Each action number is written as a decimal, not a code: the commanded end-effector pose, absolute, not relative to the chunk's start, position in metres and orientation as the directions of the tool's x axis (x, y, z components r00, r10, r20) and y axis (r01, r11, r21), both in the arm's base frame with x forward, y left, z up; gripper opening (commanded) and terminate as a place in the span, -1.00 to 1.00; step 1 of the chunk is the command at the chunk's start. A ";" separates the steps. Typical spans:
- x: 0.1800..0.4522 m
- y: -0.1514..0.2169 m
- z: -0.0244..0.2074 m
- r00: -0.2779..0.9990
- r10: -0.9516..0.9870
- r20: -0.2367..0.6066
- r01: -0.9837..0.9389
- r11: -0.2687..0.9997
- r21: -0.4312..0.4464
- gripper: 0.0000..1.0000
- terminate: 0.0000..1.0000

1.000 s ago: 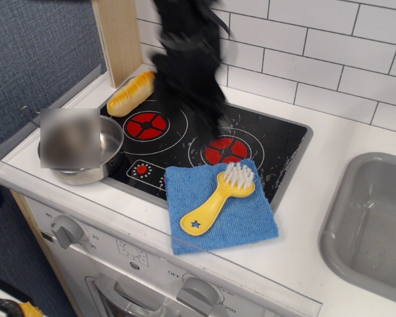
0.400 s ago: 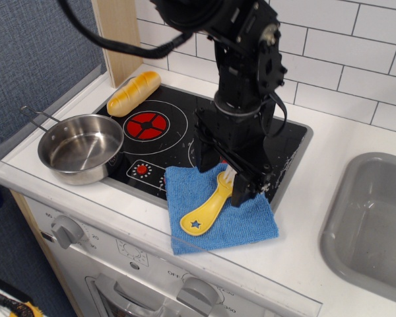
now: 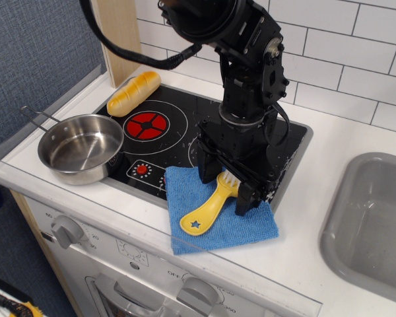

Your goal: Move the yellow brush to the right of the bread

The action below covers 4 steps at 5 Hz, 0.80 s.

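The black tool [image 3: 226, 186] is down low over the blue cloth [image 3: 219, 214], its two fingers spread apart and straddling the bristle end of the yellow brush [image 3: 207, 209]. One finger [image 3: 206, 168] stands on the left of the brush head, the other on the right, and whether they touch the brush cannot be told. The brush lies flat on the cloth at the front of the stove surface [image 3: 171, 135], handle with its star mark pointing toward the front left. The bread [image 3: 133, 92] sits well apart at the back left corner of the cooktop, next to the wooden post [image 3: 119, 36]. A steel pan [image 3: 79, 148] rests at the front left, and a grey sink [image 3: 373, 221] lies off to the right.
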<state>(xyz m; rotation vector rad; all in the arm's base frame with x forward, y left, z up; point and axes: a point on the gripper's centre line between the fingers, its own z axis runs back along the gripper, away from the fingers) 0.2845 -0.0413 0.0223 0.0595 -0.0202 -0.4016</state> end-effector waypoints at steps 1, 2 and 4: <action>0.282 -0.034 0.028 0.929 -0.369 0.029 0.368 0.929 0.040 -1.00 -1.00; 0.286 -0.032 0.040 0.925 -0.376 0.049 0.375 0.926 0.039 -1.00 -1.00; 0.327 0.023 0.112 0.945 -0.227 0.234 0.214 0.973 0.082 -1.00 -1.00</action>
